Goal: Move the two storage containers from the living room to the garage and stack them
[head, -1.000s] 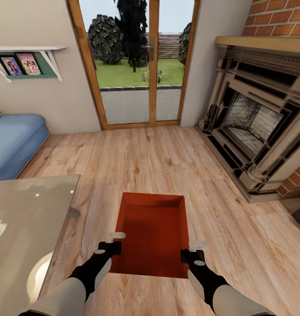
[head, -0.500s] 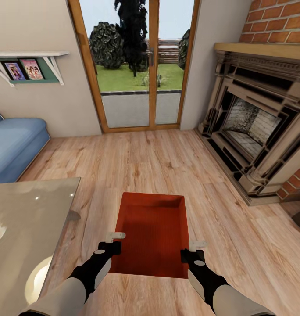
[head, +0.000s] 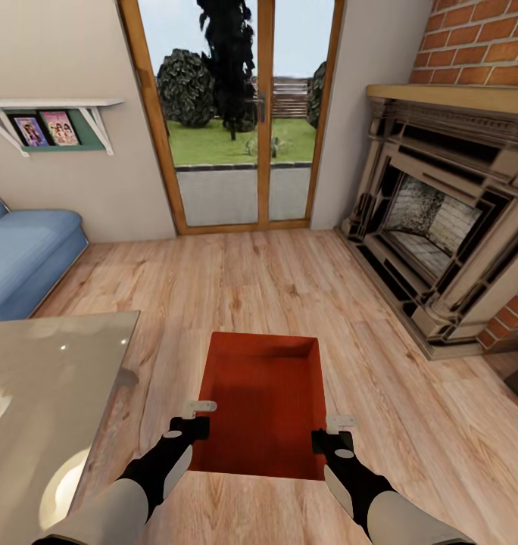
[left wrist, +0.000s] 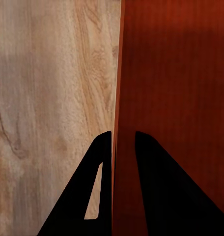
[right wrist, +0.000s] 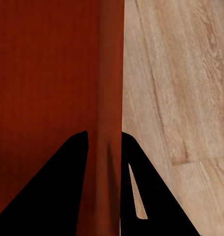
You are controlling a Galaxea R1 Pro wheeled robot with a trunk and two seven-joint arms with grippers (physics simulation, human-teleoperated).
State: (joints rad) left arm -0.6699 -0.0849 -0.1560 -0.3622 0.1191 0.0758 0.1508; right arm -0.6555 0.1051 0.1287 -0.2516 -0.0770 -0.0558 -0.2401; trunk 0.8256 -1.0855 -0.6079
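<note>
One orange-red storage container [head: 263,401] hangs in front of me over the light wood-plank floor of the living room, held level between both arms. My left gripper [head: 192,428] is shut on its left wall [left wrist: 118,88], one finger on each side. On the opposite wall [right wrist: 112,93] my right gripper [head: 333,439] is shut the same way. The bin is open-topped with nothing inside. The second container is out of view. The garage and its concrete floor are out of view too.
A glass-topped table [head: 39,393] stands close on my left. A blue sofa [head: 24,253] sits at the far left. Wood-framed glass doors [head: 232,113] are straight ahead, and the brick fireplace [head: 448,219] runs along the right. Open plank floor [head: 274,288] lies between them.
The whole view has shifted: doors, sofa and fireplace sit a little further off and lower, so the camera has moved. Both grippers and the container hold the same place in the picture.
</note>
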